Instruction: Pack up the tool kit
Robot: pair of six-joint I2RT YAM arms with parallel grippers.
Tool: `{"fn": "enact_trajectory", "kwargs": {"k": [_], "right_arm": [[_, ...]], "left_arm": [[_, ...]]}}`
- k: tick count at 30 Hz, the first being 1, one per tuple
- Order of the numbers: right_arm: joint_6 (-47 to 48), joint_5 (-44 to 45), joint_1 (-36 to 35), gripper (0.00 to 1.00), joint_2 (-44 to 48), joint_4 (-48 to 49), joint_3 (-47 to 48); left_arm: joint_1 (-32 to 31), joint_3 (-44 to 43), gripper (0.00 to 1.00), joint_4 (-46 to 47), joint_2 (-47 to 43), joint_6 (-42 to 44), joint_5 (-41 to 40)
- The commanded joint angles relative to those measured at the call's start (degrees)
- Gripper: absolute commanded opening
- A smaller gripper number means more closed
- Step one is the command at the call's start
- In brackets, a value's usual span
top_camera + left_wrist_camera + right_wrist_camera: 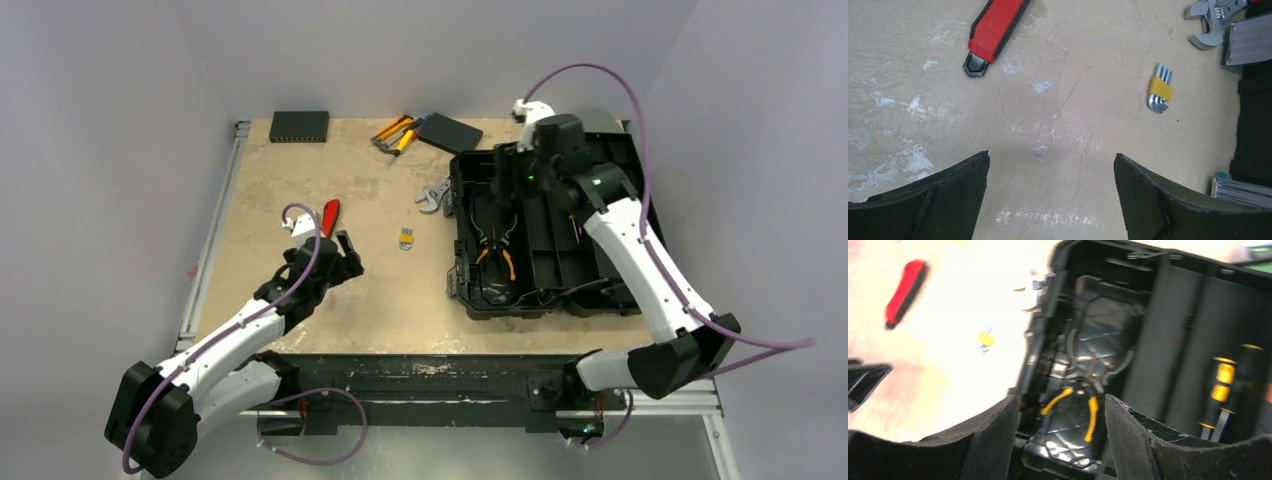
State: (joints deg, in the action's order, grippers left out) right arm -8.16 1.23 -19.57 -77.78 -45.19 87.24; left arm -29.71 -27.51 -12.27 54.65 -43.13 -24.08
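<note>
The black toolbox [550, 250] lies open at the right of the table. Yellow-handled pliers [497, 250] rest in its left bay, and yellow-black screwdrivers [1223, 390] lie in a right-hand bay. My right gripper [1063, 400] hovers over the pliers [1078, 400], open and holding nothing. My left gripper [1050, 160] is open over bare table, below a red-handled knife [995, 30]. A yellow-banded hex key set [1160, 88] lies to its right, with an adjustable wrench [1210, 22] beyond, next to the toolbox.
Yellow-black tools [395, 132] and a flat black box [450, 131] sit at the back middle. A dark rectangular box [299, 125] sits at the back left corner. The right arm [640, 250] reaches over the toolbox's right half.
</note>
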Motion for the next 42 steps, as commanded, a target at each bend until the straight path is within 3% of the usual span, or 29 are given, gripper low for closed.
{"fn": "enact_trajectory", "kwargs": {"k": [1, 6, 12, 18, 22, 27, 33, 38, 39, 42], "right_arm": [[-3.5, 3.9, -10.5, 0.61, -3.4, 3.8, 3.7], [-11.3, 14.5, -23.1, 0.64, -11.9, 9.4, 5.6], [-24.1, 29.0, -32.1, 0.69, -22.6, 14.3, 8.4], [-25.4, 26.5, -32.7, 0.74, -32.4, 13.5, 16.0], [-26.1, 25.0, -31.6, 0.75, -40.1, 6.1, 26.8], [-27.5, 26.7, -31.4, 0.74, -36.3, 9.7, 21.6], [-24.9, 25.2, -31.1, 0.73, -30.5, 12.2, 16.1], [-23.4, 24.8, -30.5, 0.73, -26.0, 14.6, 11.2], [-23.3, 24.3, -30.4, 0.73, -25.1, 15.3, 10.3], [-23.1, 23.0, -30.1, 0.73, -23.0, 16.6, 8.1]], "left_arm": [[0.0, -2.0, 0.92, 3.2, -0.7, 2.9, 2.3], [0.1, -2.2, 0.92, 1.5, -2.3, 3.1, -1.1], [3.7, -2.0, 0.94, 0.3, -2.7, 2.8, -0.9], [6.9, -2.7, 0.97, 0.3, -1.0, 3.4, 1.2], [9.2, -6.0, 1.00, -2.0, 1.3, 4.9, 1.5], [13.0, -10.8, 1.00, -2.3, 8.3, 8.1, 4.4], [18.5, -22.5, 0.97, -6.9, 25.2, 11.3, 12.2], [19.6, -31.6, 0.94, -12.6, 37.7, 13.5, 17.5], [19.7, -33.1, 0.93, -13.9, 39.6, 13.8, 17.4], [20.2, -35.9, 0.74, -16.1, 42.7, 14.1, 18.3]]}}
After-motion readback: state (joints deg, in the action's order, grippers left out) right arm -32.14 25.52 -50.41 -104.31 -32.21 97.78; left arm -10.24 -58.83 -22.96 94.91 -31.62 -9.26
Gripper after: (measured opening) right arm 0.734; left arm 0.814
